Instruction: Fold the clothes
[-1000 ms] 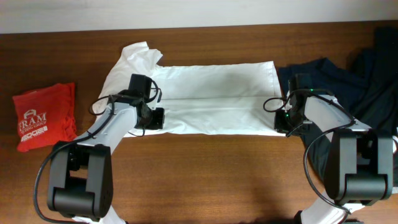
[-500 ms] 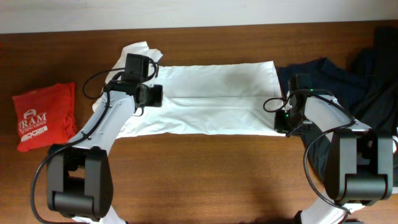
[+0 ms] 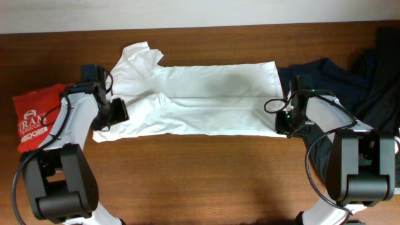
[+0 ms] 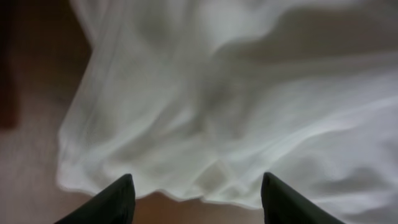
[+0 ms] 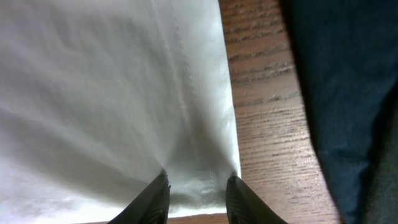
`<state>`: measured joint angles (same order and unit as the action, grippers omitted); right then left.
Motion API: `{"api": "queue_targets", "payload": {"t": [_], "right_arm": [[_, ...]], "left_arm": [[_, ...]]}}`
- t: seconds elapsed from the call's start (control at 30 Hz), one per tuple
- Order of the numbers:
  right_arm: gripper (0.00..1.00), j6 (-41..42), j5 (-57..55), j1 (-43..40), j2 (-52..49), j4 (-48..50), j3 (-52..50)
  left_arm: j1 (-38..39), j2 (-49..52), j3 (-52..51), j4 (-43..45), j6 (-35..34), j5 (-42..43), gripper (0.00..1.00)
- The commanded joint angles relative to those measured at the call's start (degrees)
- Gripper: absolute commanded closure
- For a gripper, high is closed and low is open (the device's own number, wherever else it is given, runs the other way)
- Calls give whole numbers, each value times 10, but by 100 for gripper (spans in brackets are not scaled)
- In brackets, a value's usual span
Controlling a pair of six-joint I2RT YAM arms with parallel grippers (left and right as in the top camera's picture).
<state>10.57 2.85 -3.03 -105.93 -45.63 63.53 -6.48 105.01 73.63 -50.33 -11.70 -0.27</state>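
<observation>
Overhead, T-shirt (image 3: 212,100) on wooden table (image 3: 200,178), pale wall (image 3: 187,12)

T-shirt (image 3: 212,100) is white, small shirt (image 3: 39,119) red, garments (image 3: 340,78) dark navy.

There is one white T-shirt (image 3: 212,103) mid-frame, one folded red shirt (image 3: 37,122) far left, one table (image 3: 206,178) and two grippers: left gripper (image 3: 117,112), right gripper (image 3: 282,122). The number of dark garments (image 3: 350,81) at upper right is unclear.

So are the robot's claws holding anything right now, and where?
The right claw is part open at a corner of the white short-sleeved T-shirt's hem, not holding it yet. The left claw is open above the shirt's sleeve end, holding nothing.
</observation>
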Motion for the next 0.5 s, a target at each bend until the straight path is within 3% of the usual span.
{"api": "queue_targets", "payload": {"t": [0.0, 0.27, 0.4, 0.43, 0.47], "right_arm": [[66, 2, 1, -4, -4, -5, -3], [66, 2, 1, -4, -4, -7, -3], [69, 2, -1, -4, -4, -11, -3], [73, 2, -5, -4, -4, -20, -3], [73, 3, -10, -4, -4, -25, -3]], "left_arm": [[-19, 0, -24, -30, -9, -48, 35], [-46, 0, -36, -28, -42, -82, 34], [-47, 0, -105, 59, -41, -88, 34], [-48, 0, -120, 80, -41, -91, 39], [-50, 0, -125, 88, -41, -97, 52]]}}
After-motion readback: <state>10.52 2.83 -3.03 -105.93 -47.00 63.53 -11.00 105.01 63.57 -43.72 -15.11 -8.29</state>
